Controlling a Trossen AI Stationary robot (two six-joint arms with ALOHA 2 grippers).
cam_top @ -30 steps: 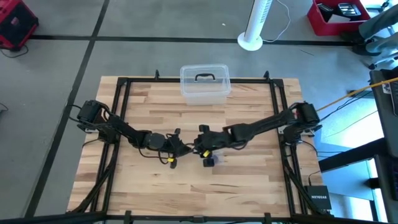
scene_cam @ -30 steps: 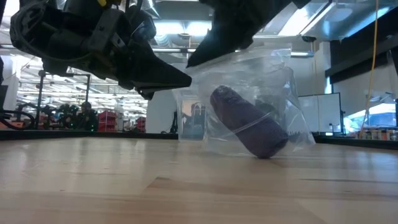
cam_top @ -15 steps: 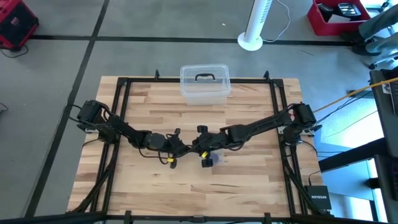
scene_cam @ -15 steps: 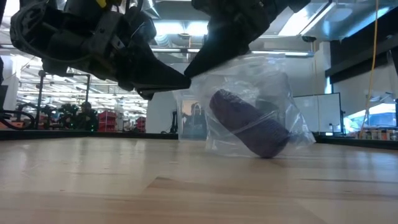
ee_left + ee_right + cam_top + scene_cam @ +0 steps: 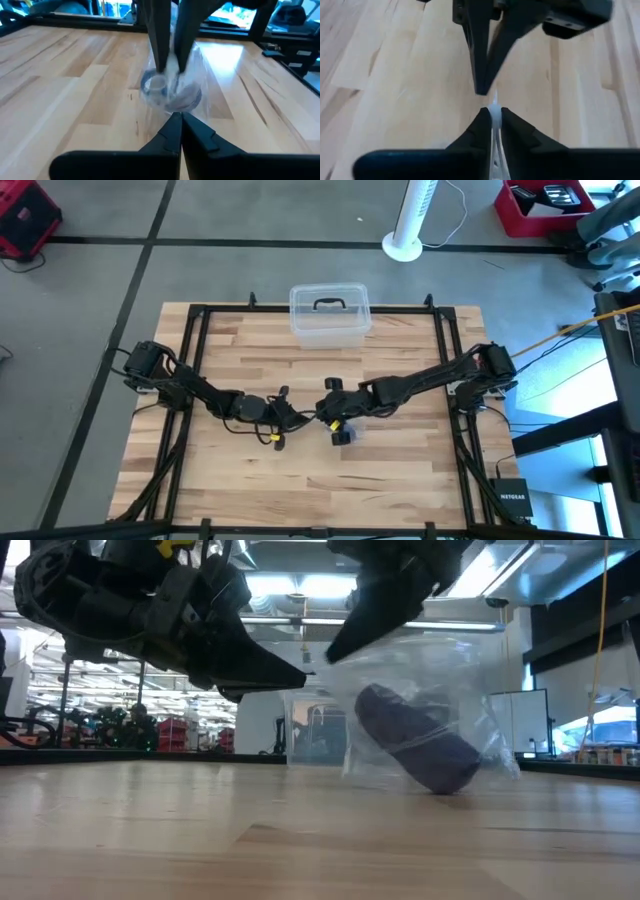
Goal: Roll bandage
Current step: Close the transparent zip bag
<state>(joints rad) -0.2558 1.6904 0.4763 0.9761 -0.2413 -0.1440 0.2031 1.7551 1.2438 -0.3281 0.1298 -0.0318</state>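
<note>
The bandage (image 5: 418,740) is a small purple roll inside a clear crinkly plastic bag (image 5: 470,700). It lies tilted, its lower end on the wooden table (image 5: 400,480), near the table's middle; the left wrist view also shows the roll (image 5: 170,92). My right gripper (image 5: 493,114) is just above the bag, shut on its plastic. My left gripper (image 5: 178,117) is shut, with its tips (image 5: 300,671) close beside the bag's upper edge. In the high view both grippers nearly meet left of the roll (image 5: 343,436). My right gripper pinches a thin upper edge of the clear bag (image 5: 494,108) between its two fingers, slanting down from the table's right side. The bag hangs below the fingers with its bottom and the roll on the table. I cannot tell whether my left gripper touches the bag.
A clear plastic box with a black handle (image 5: 329,313) stands at the table's far edge, in the middle. A black frame (image 5: 195,340) runs around the tabletop. Bare wood lies toward the near edge.
My right gripper has dipped toward my left gripper's tips, then drawn back toward the table's right edge. The bag and the roll inside have slid a little the same way, and the roll stays tilted on the table.
</note>
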